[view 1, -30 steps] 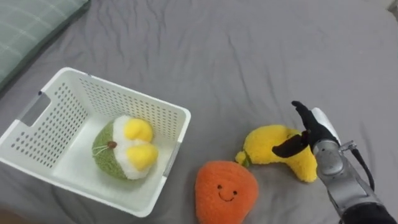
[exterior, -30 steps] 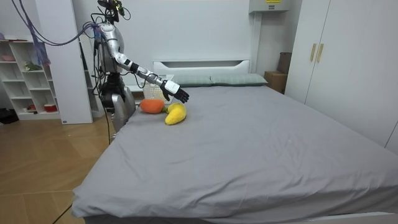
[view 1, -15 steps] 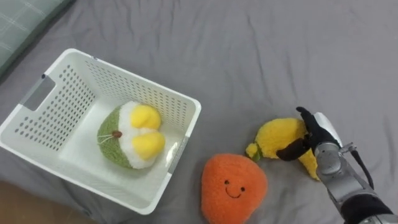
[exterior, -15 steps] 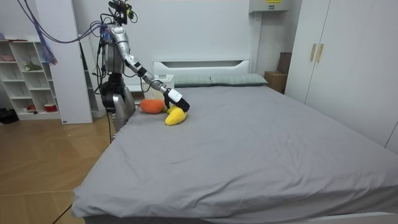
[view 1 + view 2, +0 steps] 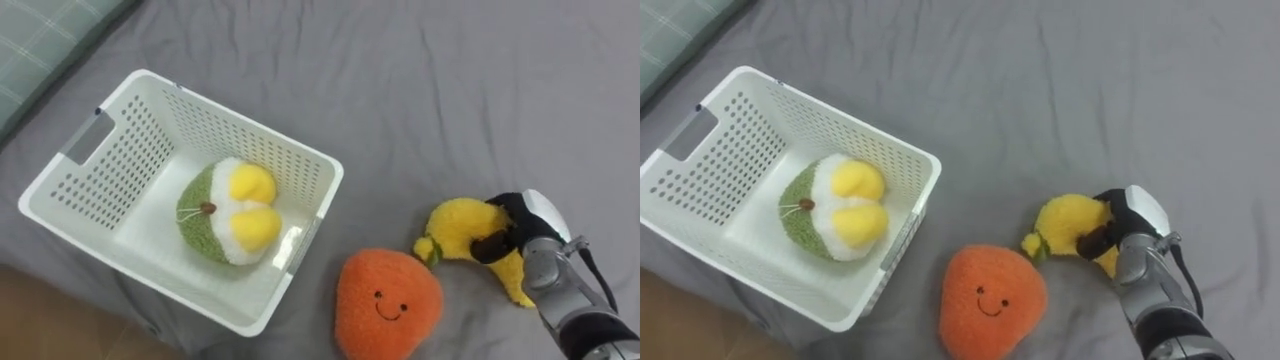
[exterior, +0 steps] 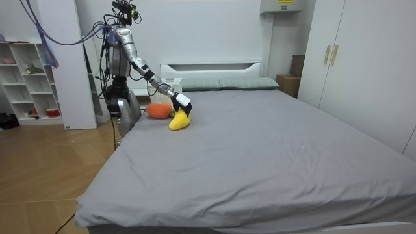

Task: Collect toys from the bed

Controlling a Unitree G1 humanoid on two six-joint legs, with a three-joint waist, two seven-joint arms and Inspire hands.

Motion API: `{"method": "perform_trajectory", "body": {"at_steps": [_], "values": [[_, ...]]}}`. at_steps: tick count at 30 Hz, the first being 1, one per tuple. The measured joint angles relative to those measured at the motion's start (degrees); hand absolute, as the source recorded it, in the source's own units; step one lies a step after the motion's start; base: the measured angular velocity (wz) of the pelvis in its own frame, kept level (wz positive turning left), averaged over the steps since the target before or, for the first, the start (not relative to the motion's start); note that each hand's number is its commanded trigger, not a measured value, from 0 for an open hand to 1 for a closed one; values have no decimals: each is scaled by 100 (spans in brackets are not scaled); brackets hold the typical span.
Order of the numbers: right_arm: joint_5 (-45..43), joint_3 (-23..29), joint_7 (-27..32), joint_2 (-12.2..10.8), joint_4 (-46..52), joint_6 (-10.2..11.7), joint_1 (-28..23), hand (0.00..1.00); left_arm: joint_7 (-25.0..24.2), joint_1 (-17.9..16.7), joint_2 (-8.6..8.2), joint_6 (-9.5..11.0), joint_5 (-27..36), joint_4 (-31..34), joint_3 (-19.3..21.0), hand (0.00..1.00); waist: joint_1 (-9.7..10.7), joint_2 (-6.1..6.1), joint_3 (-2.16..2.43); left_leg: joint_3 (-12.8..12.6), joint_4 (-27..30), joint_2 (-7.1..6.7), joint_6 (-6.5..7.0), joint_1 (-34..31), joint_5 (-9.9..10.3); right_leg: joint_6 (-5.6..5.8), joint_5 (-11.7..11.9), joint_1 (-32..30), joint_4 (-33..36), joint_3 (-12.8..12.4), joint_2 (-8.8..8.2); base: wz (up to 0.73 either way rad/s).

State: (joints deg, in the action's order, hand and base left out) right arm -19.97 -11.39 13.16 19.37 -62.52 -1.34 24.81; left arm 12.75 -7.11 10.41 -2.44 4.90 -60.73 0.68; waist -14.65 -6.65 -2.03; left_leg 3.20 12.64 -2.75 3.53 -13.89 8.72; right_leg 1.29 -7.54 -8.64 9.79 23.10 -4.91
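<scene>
The right robot hand (image 5: 530, 220) curls its fingers round the yellow plush toy (image 5: 457, 226) on the bed (image 5: 450, 90), with the orange plush (image 5: 388, 305) just left of it and the white basket (image 5: 150, 110) farther left.

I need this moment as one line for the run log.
right hand: closing on yellow toy | orange toy: on bed | green toy: in basket

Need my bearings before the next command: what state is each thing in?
right hand: curling round the yellow plush toy
yellow plush toy: on the bed, not yet gripped
orange plush toy: loose on the bed, face up
green plush toy: inside the white basket
white basket: upright on the bed, one toy inside
</scene>
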Motion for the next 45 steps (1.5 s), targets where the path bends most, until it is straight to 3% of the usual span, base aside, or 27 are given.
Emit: {"method": "perform_trajectory", "body": {"at_steps": [12,18,22,23,24,30,35,40,45], "values": [[-84,0,-129,2,81,1,-3,100,9,5,-4,90,12,2,14,0,32,4,-2,-17,-5,-2,1,13,-1,1,-1,2,-11,-86,9,0],[-260,1,-150,43,1409,-12,-237,100,57,-45,-5,42,-13,35,22,0,213,-13,13,-121,-61,14,1,216,-1,1,-1,149,-21,-123,7,-7],[-307,4,-323,48,2135,-21,-373,100,58,-190,36,28,-8,168,41,0,344,-14,42,-184,-198,23,2,621,-1,9,-5,465,-37,-230,19,-11],[-301,4,-379,52,2328,-20,-400,100,58,-255,46,27,-10,232,42,0,354,-26,95,-239,-233,31,2,682,-1,10,-6,486,-37,-271,26,-24],[-287,4,-396,61,2415,-21,-418,100,57,-275,49,28,-12,263,51,0,355,-29,107,-266,-245,35,2,715,-1,10,-6,503,-38,-283,27,-22],[-264,5,-517,75,2794,-33,-630,100,62,-396,56,-1,-15,338,180,0,338,-15,153,-423,-325,69,1,1092,1,10,-6,773,-33,-447,56,-14],[-241,11,-591,81,3042,-213,-631,100,63,-447,29,-85,-14,324,276,0,343,66,197,-502,-320,96,-7,1182,-2,-11,7,827,-19,-545,83,-8],[-228,17,-612,81,3670,-227,-629,100,63,-471,-44,-129,-5,325,368,0,371,196,174,-492,-407,102,-11,1424,-3,-7,4,1046,-29,-548,91,0],[-324,12,-775,59,4420,-356,-629,100,54,-421,-74,-197,-134,334,379,0,331,199,171,-507,-416,100,-11,1448,-2,-4,1,1050,-27,-564,97,-2]]}}
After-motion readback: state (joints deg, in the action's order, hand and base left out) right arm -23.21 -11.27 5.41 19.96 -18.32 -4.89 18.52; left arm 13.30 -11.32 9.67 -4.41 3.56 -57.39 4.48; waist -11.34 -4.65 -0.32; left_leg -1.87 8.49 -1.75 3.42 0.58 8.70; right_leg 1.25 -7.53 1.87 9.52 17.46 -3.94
